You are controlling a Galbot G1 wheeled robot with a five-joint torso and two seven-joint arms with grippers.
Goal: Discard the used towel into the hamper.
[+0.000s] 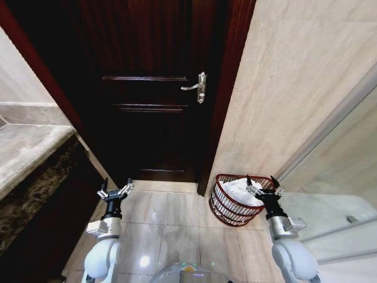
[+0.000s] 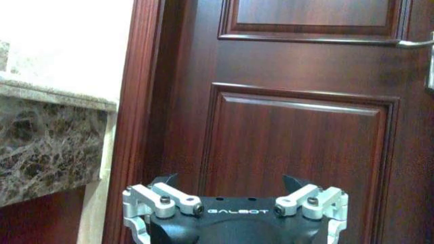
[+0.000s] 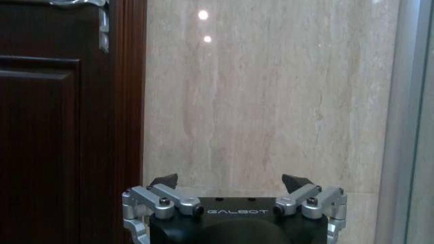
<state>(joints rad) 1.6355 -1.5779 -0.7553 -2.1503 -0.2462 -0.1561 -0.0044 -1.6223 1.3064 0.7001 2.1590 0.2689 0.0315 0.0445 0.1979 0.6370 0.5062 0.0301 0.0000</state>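
Fingers of the right gripper [image 1: 263, 182] stand spread wide, empty, raised just above the near rim of the hamper [image 1: 222, 207]. The hamper is a dark red wire basket, apparently holding a white towel [image 1: 242, 191]. Right wrist view adds a beige wall [image 3: 271, 96]. The left gripper [image 1: 115, 191] is equally open, facing a dark door [image 2: 305, 132].

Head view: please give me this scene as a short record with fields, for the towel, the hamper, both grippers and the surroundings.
towel: white towel lies inside the hamper
hamper: dark red wire hamper on the tiled floor, beside the door frame, against the beige wall
left gripper: left gripper open, empty, raised before the dark wooden door
right gripper: right gripper open, empty, at the hamper's rim
counter: marble counter on the robot's left
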